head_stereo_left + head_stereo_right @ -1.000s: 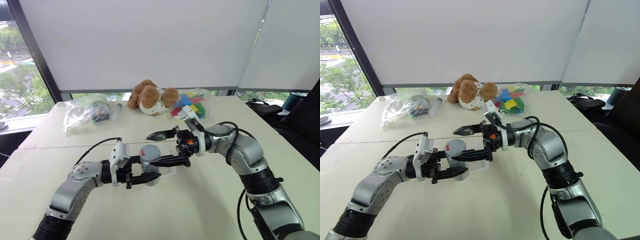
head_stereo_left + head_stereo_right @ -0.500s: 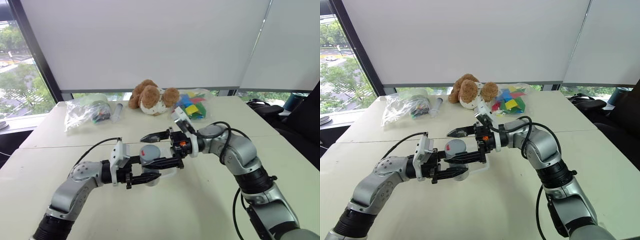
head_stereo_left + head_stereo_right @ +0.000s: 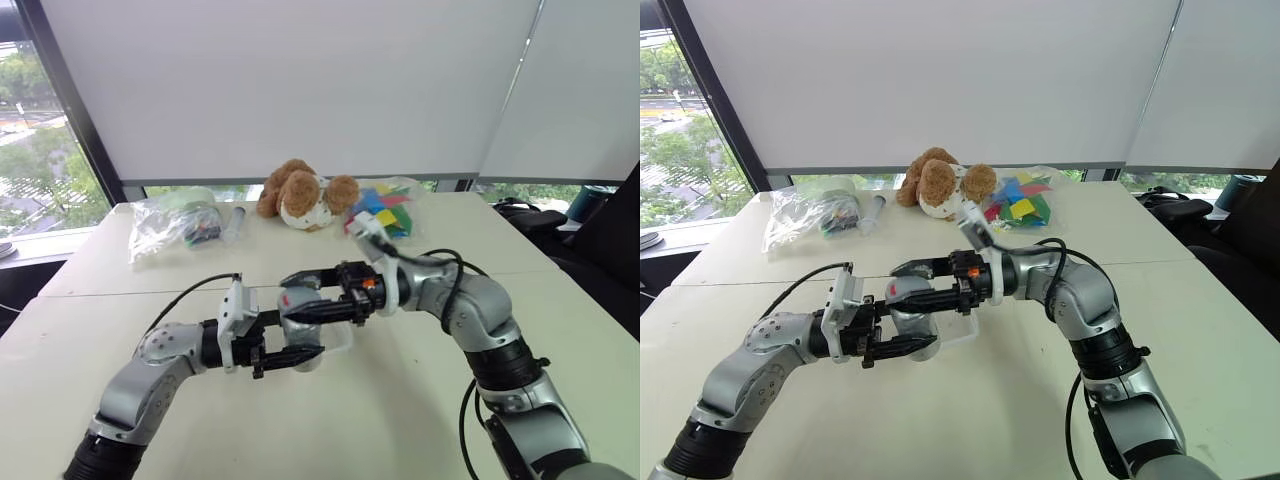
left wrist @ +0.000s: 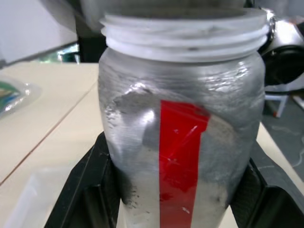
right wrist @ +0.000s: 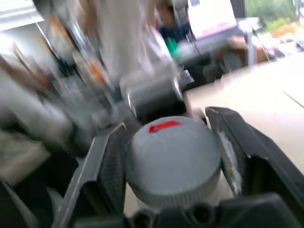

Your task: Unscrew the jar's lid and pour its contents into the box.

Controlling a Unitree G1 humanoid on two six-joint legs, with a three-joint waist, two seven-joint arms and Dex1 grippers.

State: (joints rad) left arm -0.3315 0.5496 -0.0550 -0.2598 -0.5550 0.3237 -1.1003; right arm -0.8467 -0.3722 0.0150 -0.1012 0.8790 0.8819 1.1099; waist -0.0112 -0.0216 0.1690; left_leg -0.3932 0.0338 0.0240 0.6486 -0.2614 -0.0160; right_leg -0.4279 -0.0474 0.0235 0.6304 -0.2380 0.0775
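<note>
Jar (image 4: 180,142) sits upright between the two black fingers of the left gripper (image 3: 288,340), which is clamped on its lower body and holds it above the table (image 3: 400,420), in front of the robot. Right gripper (image 3: 303,295) comes in level from the opposite side, directly above the left one; its fingers are closed on the lid (image 5: 173,159) at the jar's top.

Jar body: silver-grey, wrinkled foil-like skin, red vertical stripe on the side facing the left wrist camera. Neck is pale with visible screw threads just under the lid. Lid: round, grey, slightly domed, ribbed edge, small red mark on top.

Box (image 3: 340,338): clear shallow tray, on the table just beside and below the jar, on the robot's right of it.

View notes: left wrist view gives the stripe, threads and a corner of the tray; the lid top and its red mark are seen from the right wrist view, which is motion-blurred. Head views show both arms meeting at the jar. Contents cannot be made out.
</note>
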